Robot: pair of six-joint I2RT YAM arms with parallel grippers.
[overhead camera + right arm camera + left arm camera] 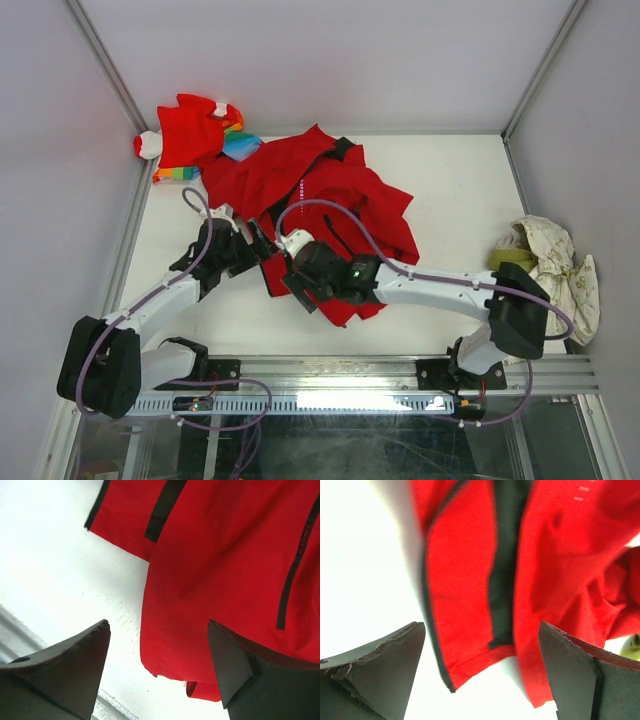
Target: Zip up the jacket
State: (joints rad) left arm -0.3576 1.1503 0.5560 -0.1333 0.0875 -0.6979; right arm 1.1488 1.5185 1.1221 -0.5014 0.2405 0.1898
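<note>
From above, we see the large bright red jacket (270, 178), thin smooth cloth with a dark collar, lying crumpled in the middle of the white table (450, 190). Its long axis runs far to near, with the collar toward the far edge and the hem toward the arms. The left arm (160, 295) and right arm (440, 285) meet over the near hem. A small red garment with rainbow stripes (190, 130) sits in the far left corner. A cream and olive cloth (550, 265) lies at the right edge.

In the left wrist view, the dark wedge-shaped left jaws stand spread wide and pinch nothing. Between them lies the hem, with its dark zipper edge (432, 630) and a black strip (502, 580).

In the right wrist view, the right jaws are also spread and hold nothing, with the red hem in loose folds between them.
</note>
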